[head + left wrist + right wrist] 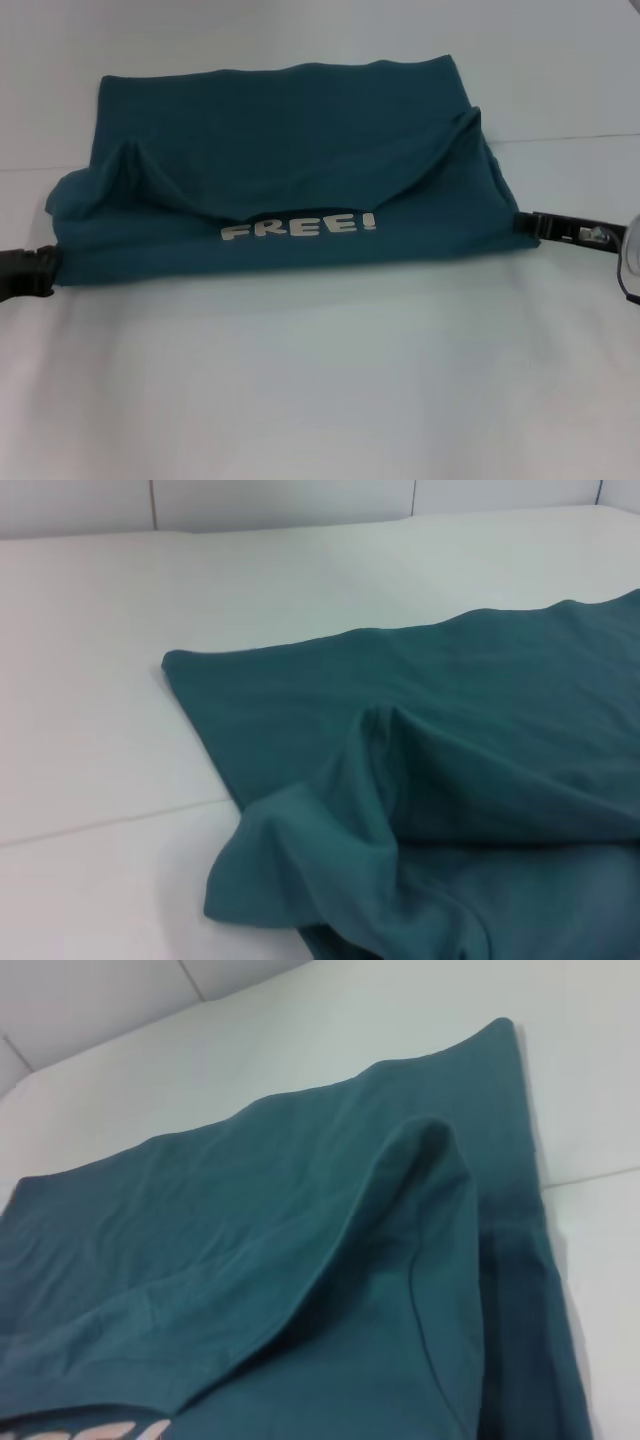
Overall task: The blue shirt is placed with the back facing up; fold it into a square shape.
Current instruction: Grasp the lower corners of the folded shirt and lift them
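Note:
The blue shirt (300, 130) lies across the middle of the white table (320, 380), folded into a wide band. Its near part is doubled over, and white lettering "FREE!" (300, 226) shows below a curved fabric edge. Two raised puckers stand in the cloth, one towards the left (130, 150) and one at the right (470, 115). My left gripper (40, 270) sits low at the shirt's near left corner. My right gripper (535, 225) sits at its right edge. The left wrist view shows the shirt (480, 730) in loose folds. The right wrist view shows the shirt (300, 1260) and part of the lettering (90, 1430).
A thin seam (570, 137) runs across the tabletop beneath the shirt. Bare white table surrounds the cloth on all sides. A grey part of the right arm (632, 255) shows at the frame's right edge.

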Robot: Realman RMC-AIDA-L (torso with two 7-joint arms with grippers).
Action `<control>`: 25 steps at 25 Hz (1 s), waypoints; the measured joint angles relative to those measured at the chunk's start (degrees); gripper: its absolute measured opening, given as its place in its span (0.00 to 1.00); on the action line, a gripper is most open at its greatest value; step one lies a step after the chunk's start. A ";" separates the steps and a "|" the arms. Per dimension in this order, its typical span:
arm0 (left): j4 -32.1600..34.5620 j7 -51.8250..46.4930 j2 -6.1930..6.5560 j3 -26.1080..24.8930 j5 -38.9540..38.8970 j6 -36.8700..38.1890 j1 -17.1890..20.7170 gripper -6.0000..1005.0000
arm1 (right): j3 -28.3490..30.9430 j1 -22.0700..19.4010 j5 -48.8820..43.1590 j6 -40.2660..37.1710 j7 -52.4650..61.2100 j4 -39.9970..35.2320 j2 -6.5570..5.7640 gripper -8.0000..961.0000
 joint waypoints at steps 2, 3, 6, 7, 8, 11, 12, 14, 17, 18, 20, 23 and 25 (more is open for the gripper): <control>0.01 -0.28 0.21 -1.56 1.11 2.06 0.32 0.03 | 0.03 -1.11 1.57 -1.40 -2.59 0.00 0.07 0.03; 0.05 -0.30 0.24 -2.13 1.51 2.73 0.40 0.03 | 0.04 -1.71 2.56 -2.25 -4.36 0.00 0.11 0.03; 0.34 -0.32 0.43 -4.31 2.80 6.10 0.86 0.03 | 0.04 -3.80 5.38 -5.10 -10.00 -0.02 0.45 0.03; 0.56 -0.30 0.49 -5.09 3.04 7.76 1.22 0.03 | 0.04 -4.56 6.17 -6.10 -11.73 -0.02 0.58 0.03; 0.86 -0.29 0.50 -5.51 3.11 9.21 1.58 0.03 | 0.04 -5.17 6.82 -6.86 -13.07 -0.03 0.66 0.03; 2.36 -0.32 0.49 -5.92 3.21 13.57 3.04 0.03 | 0.04 -7.38 9.11 -9.21 -16.82 -0.03 0.97 0.03; 2.76 -0.34 0.48 -5.95 3.21 14.60 3.38 0.04 | 0.04 -8.08 9.98 -10.02 -18.24 -0.02 1.08 0.03; 3.91 -0.34 0.42 -6.81 3.05 17.86 4.33 0.04 | 0.03 -9.45 11.98 -11.77 -21.57 0.01 1.27 0.03; 4.82 -0.31 0.41 -9.15 3.11 22.51 5.14 0.04 | 0.32 -11.19 13.84 -13.75 -25.05 0.11 1.33 0.03; 4.95 -0.21 0.41 -9.98 3.17 24.00 5.34 0.04 | 0.60 -11.72 14.10 -14.38 -25.99 0.19 1.34 0.03; 5.15 -0.06 0.40 -11.28 3.16 26.11 5.76 0.04 | 1.56 -12.64 14.32 -15.82 -27.90 0.36 1.40 0.03; 5.31 0.11 0.33 -12.27 2.95 28.19 6.31 0.04 | 3.17 -13.88 14.38 -18.24 -30.55 0.49 1.64 0.03; 5.34 0.23 0.26 -12.56 2.91 29.18 6.58 0.04 | 4.29 -14.67 14.38 -20.32 -32.57 0.51 1.87 0.03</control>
